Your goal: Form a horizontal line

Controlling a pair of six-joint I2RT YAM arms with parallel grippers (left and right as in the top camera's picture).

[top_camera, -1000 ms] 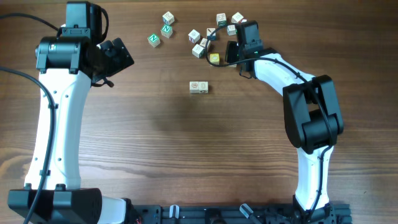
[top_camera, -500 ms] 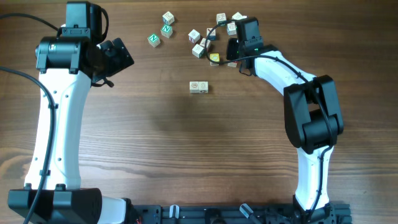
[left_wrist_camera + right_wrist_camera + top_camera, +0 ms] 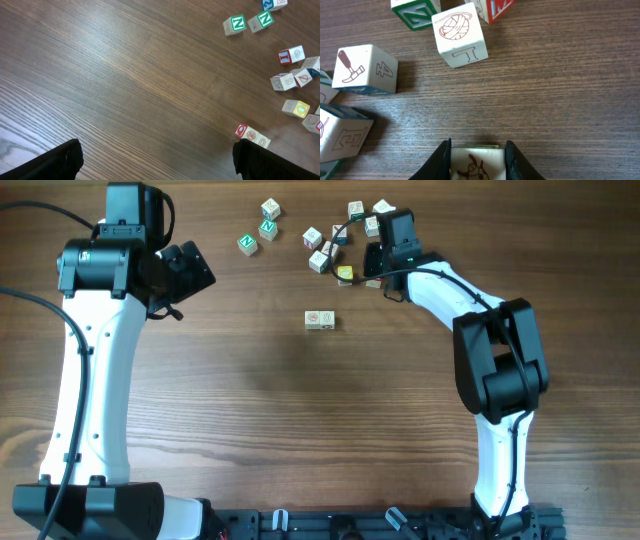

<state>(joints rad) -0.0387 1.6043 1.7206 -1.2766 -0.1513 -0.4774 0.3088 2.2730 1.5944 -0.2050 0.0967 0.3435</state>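
Note:
A short row of pale picture cubes (image 3: 319,320) lies side to side at the table's upper middle; in the left wrist view this row (image 3: 253,136) shows beside the right finger. My right gripper (image 3: 374,272) is down at the edge of the cube cluster, just right of a yellow-faced cube (image 3: 345,273). In the right wrist view the right gripper (image 3: 478,150) is shut on a pale cube with a brown drawing (image 3: 477,165), both fingers flat against its sides. My left gripper (image 3: 160,165) hangs open over bare wood at the far left (image 3: 185,275).
Loose cubes lie scattered at the back: two with green N faces (image 3: 247,243) (image 3: 268,227) and a cluster (image 3: 320,250). Close ahead of the right gripper are a yarn-and-T cube (image 3: 458,35), a hammer-and-4 cube (image 3: 365,70) and another cube (image 3: 340,132).
The right gripper has shifted slightly up the table and toward the yellow-faced cube, and its fingers have come together on a cube. The left arm has not moved.

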